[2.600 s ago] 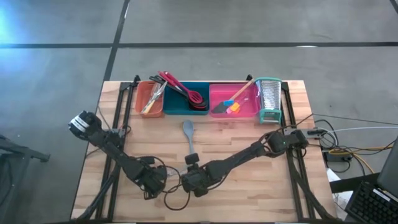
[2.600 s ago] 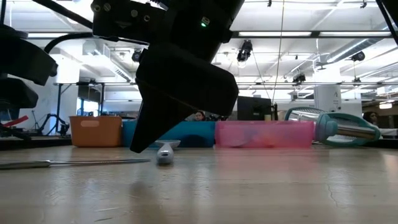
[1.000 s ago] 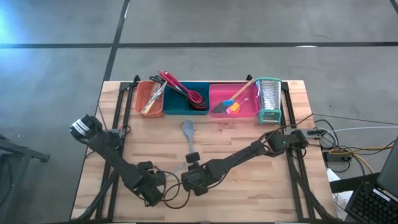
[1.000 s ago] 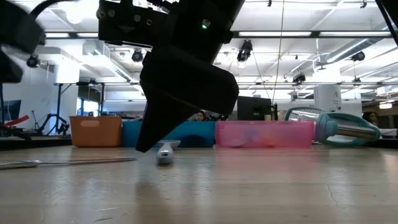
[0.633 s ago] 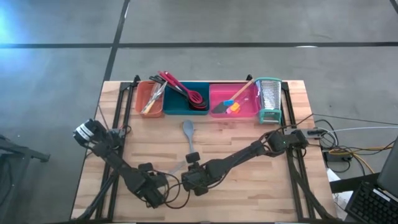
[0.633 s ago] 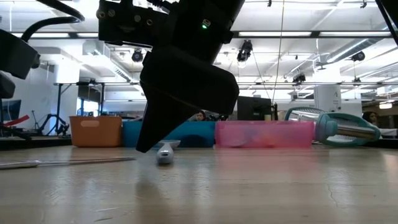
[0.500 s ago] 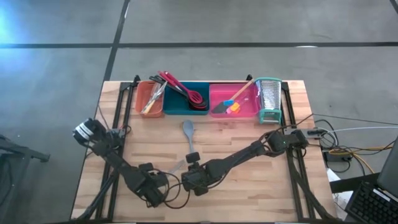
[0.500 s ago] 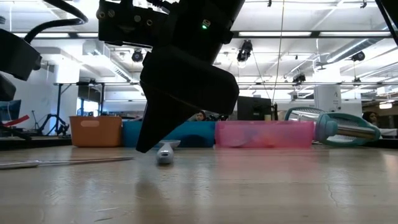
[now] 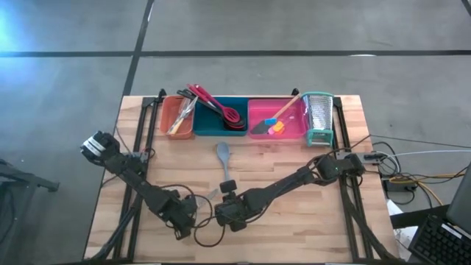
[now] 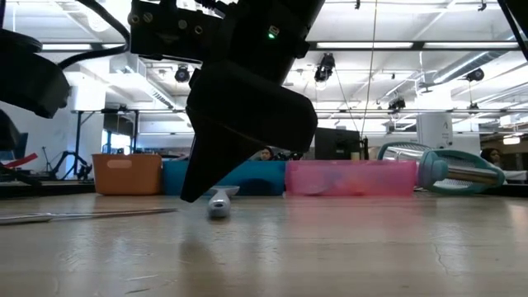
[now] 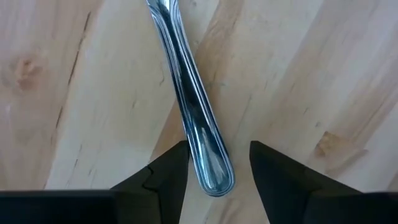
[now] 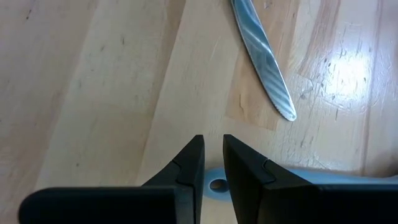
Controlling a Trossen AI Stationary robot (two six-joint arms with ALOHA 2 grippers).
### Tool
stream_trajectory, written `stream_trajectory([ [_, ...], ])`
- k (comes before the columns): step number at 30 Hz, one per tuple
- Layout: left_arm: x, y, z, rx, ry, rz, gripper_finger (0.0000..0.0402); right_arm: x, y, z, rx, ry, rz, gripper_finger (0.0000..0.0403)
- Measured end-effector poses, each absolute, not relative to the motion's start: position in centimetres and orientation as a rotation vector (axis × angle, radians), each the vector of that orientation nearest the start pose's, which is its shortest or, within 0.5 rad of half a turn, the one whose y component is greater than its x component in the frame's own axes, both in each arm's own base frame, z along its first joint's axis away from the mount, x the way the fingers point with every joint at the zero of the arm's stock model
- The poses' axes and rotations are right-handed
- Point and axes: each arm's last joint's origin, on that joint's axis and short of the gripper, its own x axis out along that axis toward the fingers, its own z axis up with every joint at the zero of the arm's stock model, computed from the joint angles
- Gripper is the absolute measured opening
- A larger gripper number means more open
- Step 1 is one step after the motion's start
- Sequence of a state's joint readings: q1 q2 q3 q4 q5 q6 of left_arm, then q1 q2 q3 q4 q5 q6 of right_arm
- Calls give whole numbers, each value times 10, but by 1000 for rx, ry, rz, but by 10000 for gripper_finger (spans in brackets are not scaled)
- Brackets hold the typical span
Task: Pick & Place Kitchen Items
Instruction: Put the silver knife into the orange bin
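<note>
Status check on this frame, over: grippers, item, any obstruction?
Left gripper open, straddling the metal knife handle on the table. Right gripper low over the grey spoon handle end. Nothing blocking the knife.

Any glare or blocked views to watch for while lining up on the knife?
Right wrist view: bright glare on the table beside the knife tip. Left wrist view: the knife handle shines between the open fingers of the left gripper. Low view: a dark arm blocks the middle. High view: evenly lit table.
</note>
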State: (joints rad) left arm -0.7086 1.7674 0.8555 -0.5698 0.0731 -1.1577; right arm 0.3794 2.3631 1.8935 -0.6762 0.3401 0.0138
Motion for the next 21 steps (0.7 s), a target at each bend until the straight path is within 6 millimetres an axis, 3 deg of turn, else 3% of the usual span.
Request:
stream_trajectory([
  [11,209,-180,109,-388,1498,307,158,462,173,145,-405,1072,36,52],
  [21,206,-175,109,-304,1497,337,82,462,173,145,-413,1072,40,52],
])
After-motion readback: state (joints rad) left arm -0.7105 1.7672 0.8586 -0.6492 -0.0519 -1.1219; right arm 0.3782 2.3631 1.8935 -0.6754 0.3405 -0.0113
